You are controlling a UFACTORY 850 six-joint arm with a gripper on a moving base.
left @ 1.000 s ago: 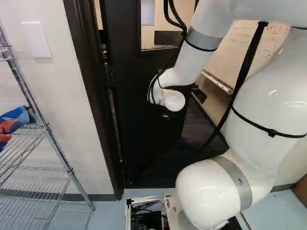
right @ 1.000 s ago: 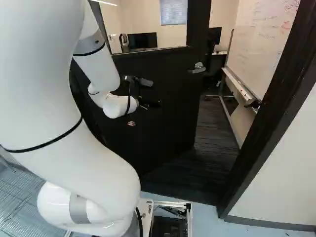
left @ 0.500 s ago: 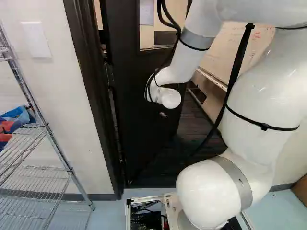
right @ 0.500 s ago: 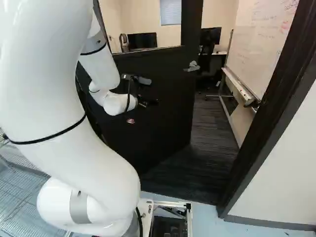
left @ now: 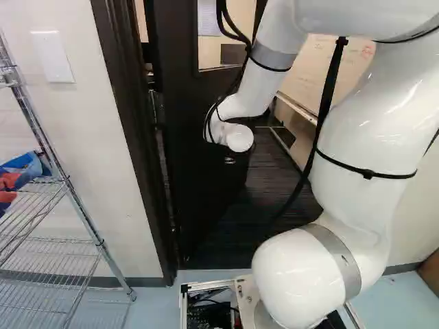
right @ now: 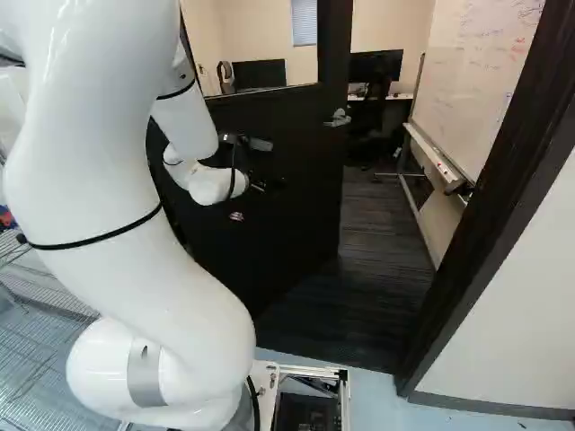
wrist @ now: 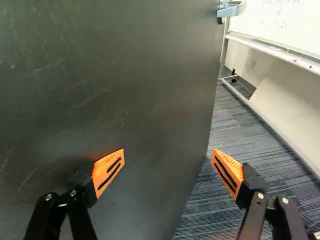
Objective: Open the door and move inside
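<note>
Door (right: 287, 233), black and with a window in its upper part, stands ajar ahead of the arm (right: 187, 121), swung inward on the hinge side seen in the left base view. Its handle (right: 338, 118) sits near the free edge, and dark carpet (right: 382, 269) shows through the gap between that edge and the door frame (right: 485, 206). The gripper (right: 269, 185) is released, fingers spread wide, in front of the door and lower than the handle; in the wrist view one orange pad (wrist: 107, 170) is close by the door's face, while the other lines up past its free edge. Whether either touches the door I cannot tell. Beyond the door, a whiteboard (right: 472, 81) on a stand rises past the free edge, and a monitor (right: 375, 65) is farther in. Outside the door, on its hinge side, a wire shelf (left: 96, 241) stands by the wall (left: 103, 151).
</note>
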